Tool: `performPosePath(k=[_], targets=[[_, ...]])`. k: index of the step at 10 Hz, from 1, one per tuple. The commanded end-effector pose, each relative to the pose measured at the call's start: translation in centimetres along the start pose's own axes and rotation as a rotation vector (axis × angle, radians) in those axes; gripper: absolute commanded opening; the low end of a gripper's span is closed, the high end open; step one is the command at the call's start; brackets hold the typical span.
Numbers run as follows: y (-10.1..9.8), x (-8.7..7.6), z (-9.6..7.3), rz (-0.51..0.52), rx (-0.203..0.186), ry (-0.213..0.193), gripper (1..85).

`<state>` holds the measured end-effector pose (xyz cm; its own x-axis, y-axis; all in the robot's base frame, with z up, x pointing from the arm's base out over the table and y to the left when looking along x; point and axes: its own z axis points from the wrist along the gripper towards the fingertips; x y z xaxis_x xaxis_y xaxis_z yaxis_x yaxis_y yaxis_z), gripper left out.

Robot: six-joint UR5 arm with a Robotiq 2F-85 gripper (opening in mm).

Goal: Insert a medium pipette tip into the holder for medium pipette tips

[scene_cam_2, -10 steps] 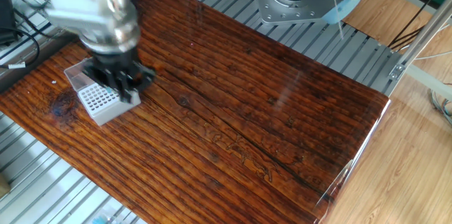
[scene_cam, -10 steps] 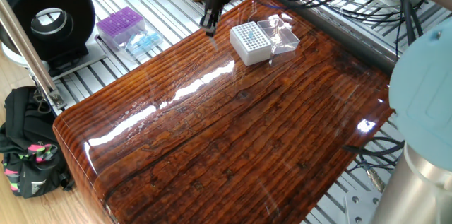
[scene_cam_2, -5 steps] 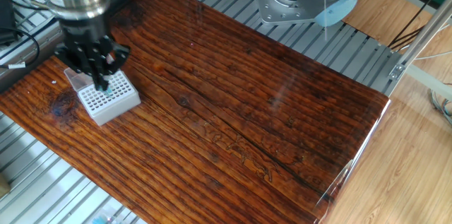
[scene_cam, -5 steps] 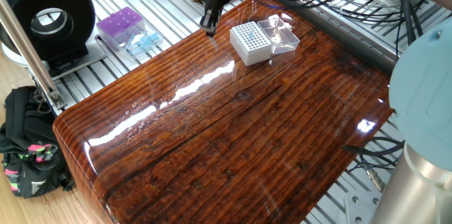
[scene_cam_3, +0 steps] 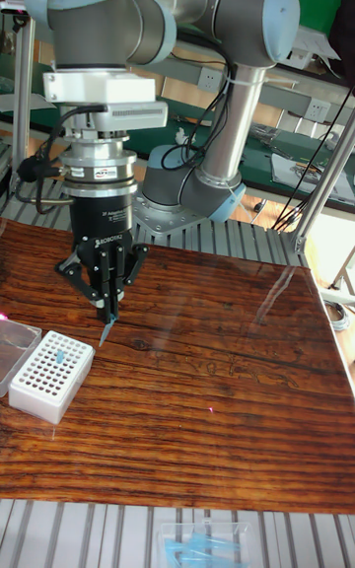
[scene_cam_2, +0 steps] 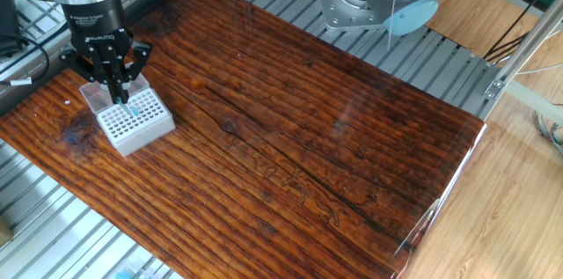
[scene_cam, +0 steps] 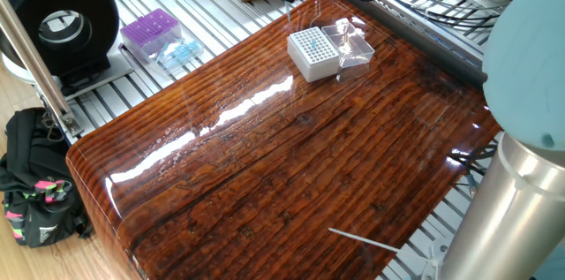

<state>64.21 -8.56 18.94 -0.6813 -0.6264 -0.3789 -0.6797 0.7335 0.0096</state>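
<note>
Movement first: a second ago the gripper (scene_cam_2: pixel 119 92) was a blur down by the lower right side of the holder for medium pipette tips (scene_cam_2: pixel 136 125) in the other fixed view. Half a second ago it had swung over the grid, and now it's sharp and upright at the upper left of the frame, right over the back rows of holes. It looks like the sideways travel is done and it has settled into lining up.

In the tall fixed view the fingers are pinched in narrow, with the medium pipette tip (scene_cam_3: pixel 104 333) poking out below them, point down. It's still in the air, not yet in a hole. From that angle it reads as just right of the holder, but that could be the camera angle, so I can't tell which hole it's over.

There's a small bluish speck on the grid. I can't tell if that's a tip already seated or something else.

One fixed view used to show the gripper near the top edge. Only its fingers and the tip are in sight there now, above the holder on the wooden table (scene_cam: pixel 265 174) with its clear lid (scene_cam: pixel 353 46) open beside it.

My guess is that what's left is a straight careful drop, and any small offset would make the tip catch on the grid
</note>
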Motion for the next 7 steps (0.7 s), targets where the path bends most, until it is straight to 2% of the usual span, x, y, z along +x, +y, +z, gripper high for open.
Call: performPosePath(k=[1, 2, 5, 7], targets=[[0.3, 1.2, 0.3, 0.004, -0.014, -0.01, 1.0], [0.5, 1.3, 0.5, 0.008, -0.026, -0.026, 1.0], [-0.3, 3.1, 1.2, -0.044, -0.013, -0.041, 1.0], [0.1, 4.0, 1.7, -0.043, -0.042, -0.069, 1.0]])
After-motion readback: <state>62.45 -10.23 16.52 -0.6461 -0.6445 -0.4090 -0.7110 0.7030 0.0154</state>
